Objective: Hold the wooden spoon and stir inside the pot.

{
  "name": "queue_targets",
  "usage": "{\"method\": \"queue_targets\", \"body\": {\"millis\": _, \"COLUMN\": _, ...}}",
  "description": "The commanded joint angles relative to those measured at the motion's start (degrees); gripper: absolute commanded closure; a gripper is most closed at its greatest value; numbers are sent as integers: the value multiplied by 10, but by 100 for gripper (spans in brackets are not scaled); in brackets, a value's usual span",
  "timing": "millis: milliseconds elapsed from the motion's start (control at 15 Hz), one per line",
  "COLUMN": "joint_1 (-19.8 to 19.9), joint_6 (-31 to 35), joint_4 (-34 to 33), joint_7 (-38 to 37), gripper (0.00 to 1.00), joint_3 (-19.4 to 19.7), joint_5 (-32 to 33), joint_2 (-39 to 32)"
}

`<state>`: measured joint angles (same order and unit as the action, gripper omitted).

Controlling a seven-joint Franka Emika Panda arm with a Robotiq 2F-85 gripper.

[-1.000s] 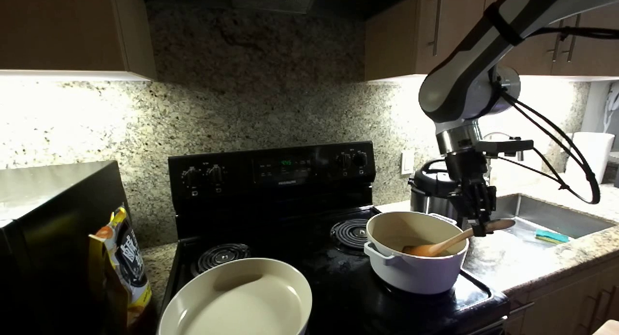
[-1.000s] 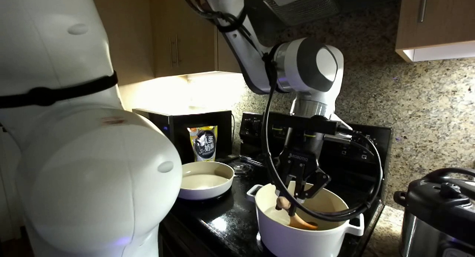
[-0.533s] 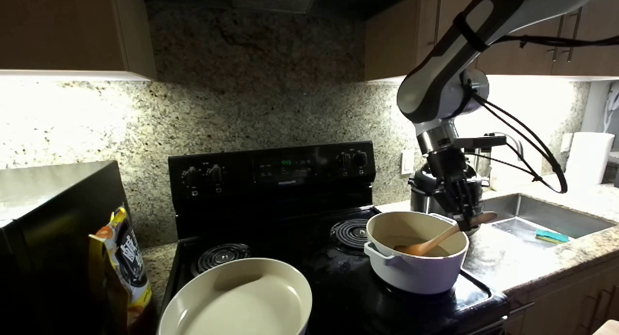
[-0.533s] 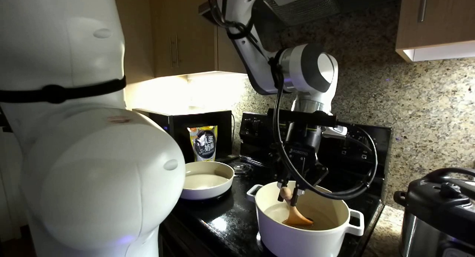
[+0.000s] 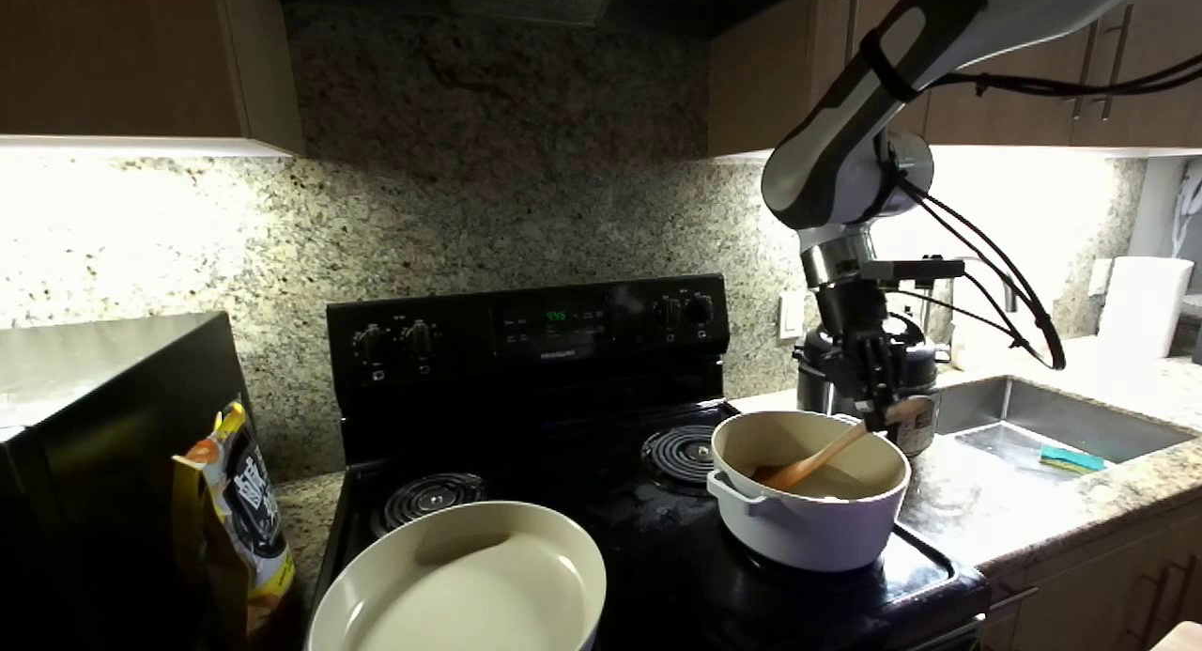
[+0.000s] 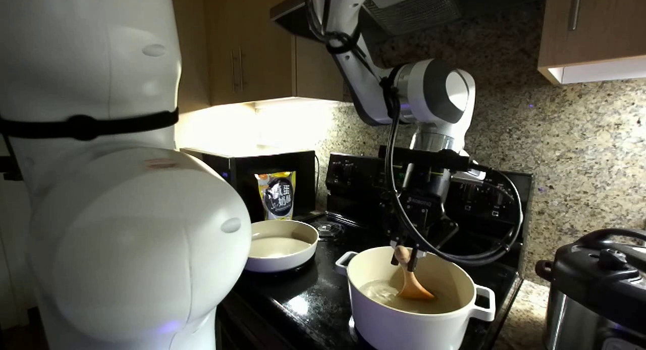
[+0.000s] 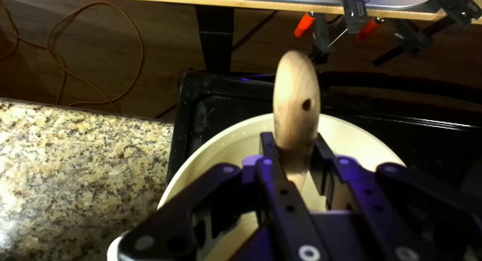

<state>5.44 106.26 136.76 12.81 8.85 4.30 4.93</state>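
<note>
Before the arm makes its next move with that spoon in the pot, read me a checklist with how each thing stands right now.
1. Gripper shut on the wooden spoon: ok, jaws on both sides of the handle.
2. Wooden spoon's head inside the pot: ok, in both exterior views.
3. That head touching the pot's floor: cannot tell.
4. Pot upright on the stovetop: ok.
5. Cream bowl apart from the pot: ok, a gap shows between them.
6. Cable loop apart from the pot: ok, as an exterior view shows.
</note>
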Motion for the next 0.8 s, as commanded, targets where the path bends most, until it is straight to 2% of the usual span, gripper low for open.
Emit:
{"method": "queue_targets", "body": {"millis": 0, "joint_1": 19, "joint_6": -1, "joint_4": 1, "joint_7": 10, "gripper": 92, "joint_3": 9, "joint_5": -5, "joint_2": -11}}
{"method": "queue_targets", "body": {"millis": 400, "joint_1": 43, "joint_6": -4, "joint_4": 29, "joint_7": 14, "gripper": 92, "joint_3": 30, "joint_5": 7, "joint_2": 9}}
{"method": "queue_targets", "body": {"millis": 733, "joint_1": 31, "joint_6": -15, "joint_4": 48, "joint_7": 42, "gripper": 92, "joint_3": 19, "joint_5": 18, "joint_2": 29}}
